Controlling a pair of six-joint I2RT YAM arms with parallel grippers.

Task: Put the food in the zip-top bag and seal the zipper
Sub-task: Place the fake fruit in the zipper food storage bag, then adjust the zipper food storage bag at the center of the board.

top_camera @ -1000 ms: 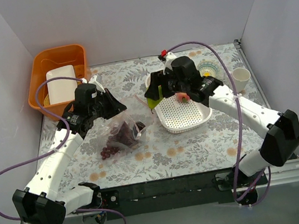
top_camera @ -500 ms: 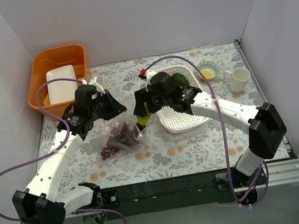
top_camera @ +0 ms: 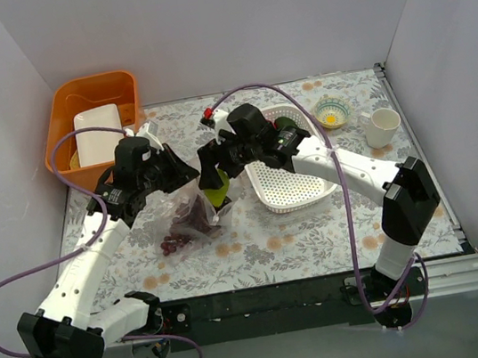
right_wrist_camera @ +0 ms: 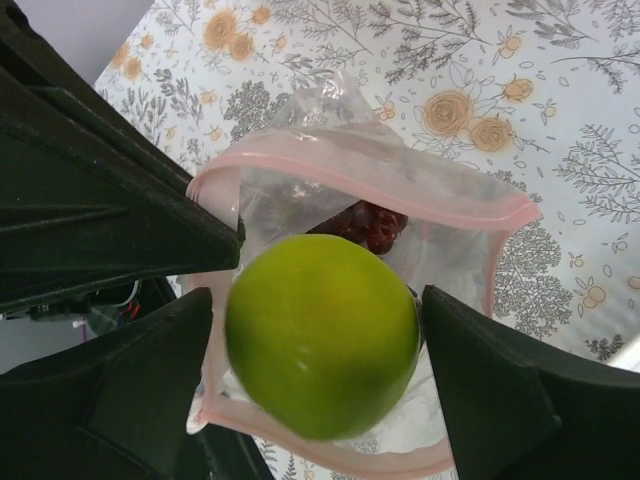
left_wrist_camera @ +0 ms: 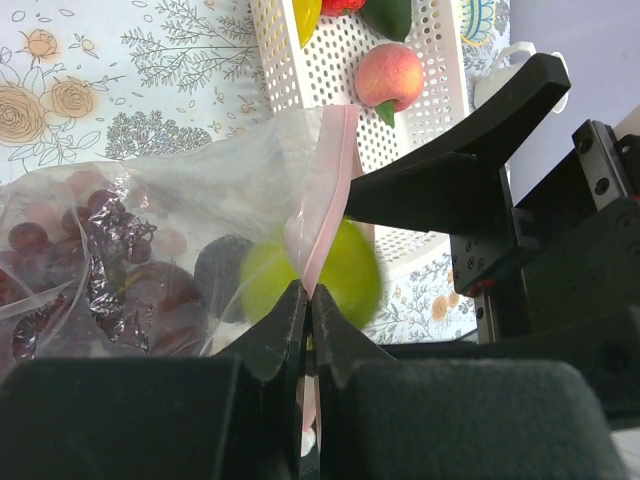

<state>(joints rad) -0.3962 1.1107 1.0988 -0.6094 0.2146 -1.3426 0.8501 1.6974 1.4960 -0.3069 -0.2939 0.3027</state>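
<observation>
The clear zip-top bag (top_camera: 189, 218) lies left of centre with dark red grapes (right_wrist_camera: 370, 226) and a dark round fruit (left_wrist_camera: 222, 270) inside. My left gripper (left_wrist_camera: 308, 296) is shut on the pink zipper (left_wrist_camera: 331, 185), which holds the mouth (right_wrist_camera: 372, 152) open. My right gripper (right_wrist_camera: 318, 350) hangs over that mouth. A green round fruit (right_wrist_camera: 322, 335) sits between its fingers, slightly blurred, with a small gap on each side. From the left wrist view the green fruit (left_wrist_camera: 352, 268) shows right at the bag's mouth. In the top view it (top_camera: 215, 190) is just below the right gripper (top_camera: 212, 176).
The white perforated basket (top_camera: 292, 187) to the right holds a peach (left_wrist_camera: 388, 77) and other toy fruits. An orange bin (top_camera: 64, 124) stands at the back left. A small bowl (top_camera: 333, 113) and a white cup (top_camera: 384, 126) stand at the back right. The grapes (top_camera: 171, 242) lie inside the bag.
My right arm swung left from the basket with the green fruit to above the bag's mouth, and its jaws widened. My left gripper kept its hold on the zipper.
</observation>
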